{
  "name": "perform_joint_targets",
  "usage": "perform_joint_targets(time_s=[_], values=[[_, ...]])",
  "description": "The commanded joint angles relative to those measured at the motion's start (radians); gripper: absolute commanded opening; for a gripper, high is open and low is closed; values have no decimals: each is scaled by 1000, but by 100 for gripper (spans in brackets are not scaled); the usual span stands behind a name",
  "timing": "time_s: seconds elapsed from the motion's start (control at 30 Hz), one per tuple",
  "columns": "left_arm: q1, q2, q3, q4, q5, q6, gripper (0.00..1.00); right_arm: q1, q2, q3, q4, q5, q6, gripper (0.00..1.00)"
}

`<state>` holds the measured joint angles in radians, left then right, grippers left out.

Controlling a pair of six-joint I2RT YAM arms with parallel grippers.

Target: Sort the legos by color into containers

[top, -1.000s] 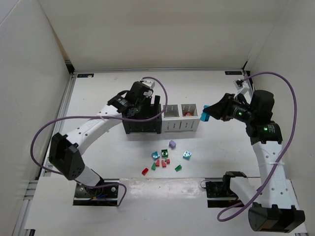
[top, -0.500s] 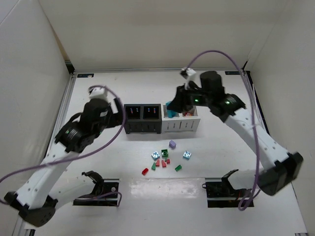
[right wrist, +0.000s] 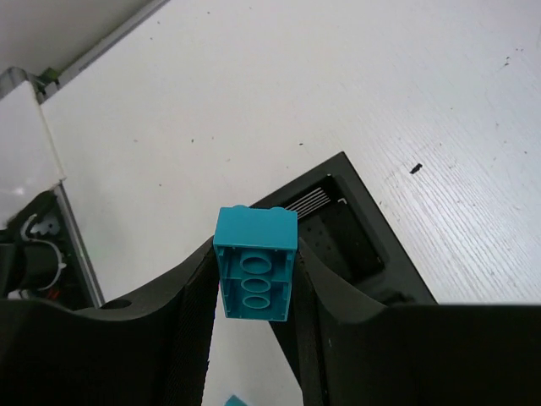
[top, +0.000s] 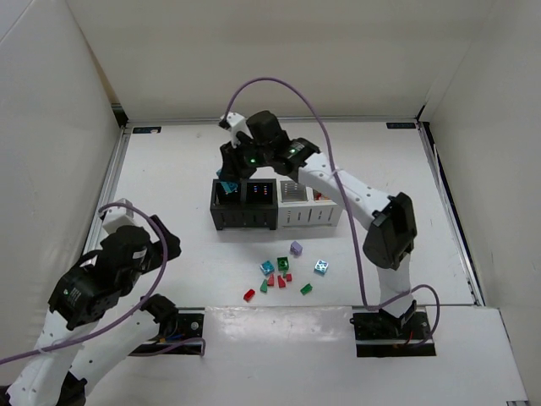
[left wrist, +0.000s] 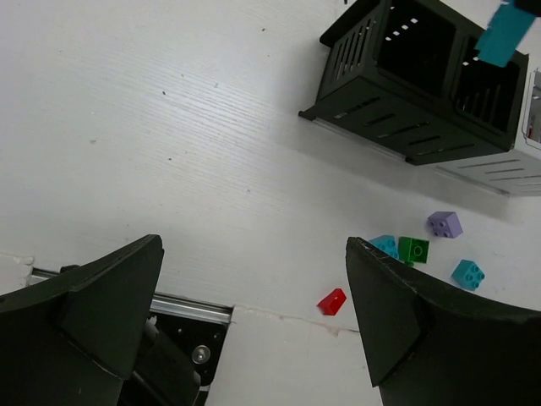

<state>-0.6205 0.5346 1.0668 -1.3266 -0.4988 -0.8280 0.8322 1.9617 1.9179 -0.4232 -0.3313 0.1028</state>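
R claw (right wrist: 254, 283) pinches teal brick (right wrist: 254, 254) over L black bin (right wrist: 334, 182); bin interior too dark to read. L claw (left wrist: 254, 249) spread wide, holds nothing. R arm partly hides white bins (top: 311, 216).

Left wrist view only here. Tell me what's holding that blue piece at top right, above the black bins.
Observer: The right gripper is shut on it; it's a light blue brick.
Operator: Say which bin it's over.
Observer: In the top view it lines up with the left black bin.
Operator: Report bricks hidden from me.
Observer: A few small red bricks and a green brick lie beside the ones you see.
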Motion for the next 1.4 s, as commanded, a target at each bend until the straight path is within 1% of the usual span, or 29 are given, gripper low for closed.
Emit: perform_joint_targets(time_s=[0.0,0.2,0.27,0.3,0.33,0.4,0.43,0.47,0.5,0.53,0.63,0.73,0.87,1.0,1.03,1.07,1.13,1.17,1.2,1.23,1.27,1.3,1.33,1.37], values=[[5,-1,4,-69,-35,-16,100,33,55,81,6,75,-28,0],[5,68,48,-85,-47,26,100,33,103,64,34,106,15,0],[5,88,56,-83,-44,24,100,31,112,61,35,112,21,2],[5,99,59,-80,-40,20,100,28,109,55,31,104,20,5],[5,105,58,-77,-41,15,100,30,108,49,28,103,14,12],[7,119,45,-65,-41,7,100,36,95,24,27,112,12,22],[5,123,41,-60,-41,6,100,41,86,18,20,118,6,33],[4,130,42,-60,-38,-2,100,45,83,12,20,133,2,35],[5,137,42,-57,-29,-2,100,48,77,-5,23,141,-5,35],[5,143,42,-46,-23,0,100,50,62,-11,18,143,-8,40],[7,162,53,-43,-18,9,100,44,43,-23,14,130,-8,49],[5,191,64,-48,-14,6,100,38,20,-36,8,127,-8,56],[5,222,68,-45,6,6,100,28,-30,-65,3,118,-9,59],[7,264,67,-16,31,20,100,18,-156,-135,14,150,8,59],[5,268,65,-4,49,26,100,15,-203,-190,9,161,17,59],[5,278,58,18,54,39,100,4,-252,-207,3,197,34,59],[5,291,56,36,84,52,100,-13,-308,-281,-29,210,49,59],[7,301,47,46,91,59,100,-18,-398,-343,-32,248,58,59],[7,304,35,84,101,96,100,-25,-432,-420,-51,264,92,59],[5,309,24,105,129,104,100,-33,-528,-489,-61,326,107,59],[7,321,16,112,138,113,100,-33,-564,-558,-84,377,123,59],[4,324,1,122,153,118,100,-28,-598,-589,-113,414,168,60],[1,332,-4,139,175,131,100,-19,-659,-621,-129,487,184,62],[-2,349,-8,156,192,133,100,-15,-714,-704,-172,555,220,62]])
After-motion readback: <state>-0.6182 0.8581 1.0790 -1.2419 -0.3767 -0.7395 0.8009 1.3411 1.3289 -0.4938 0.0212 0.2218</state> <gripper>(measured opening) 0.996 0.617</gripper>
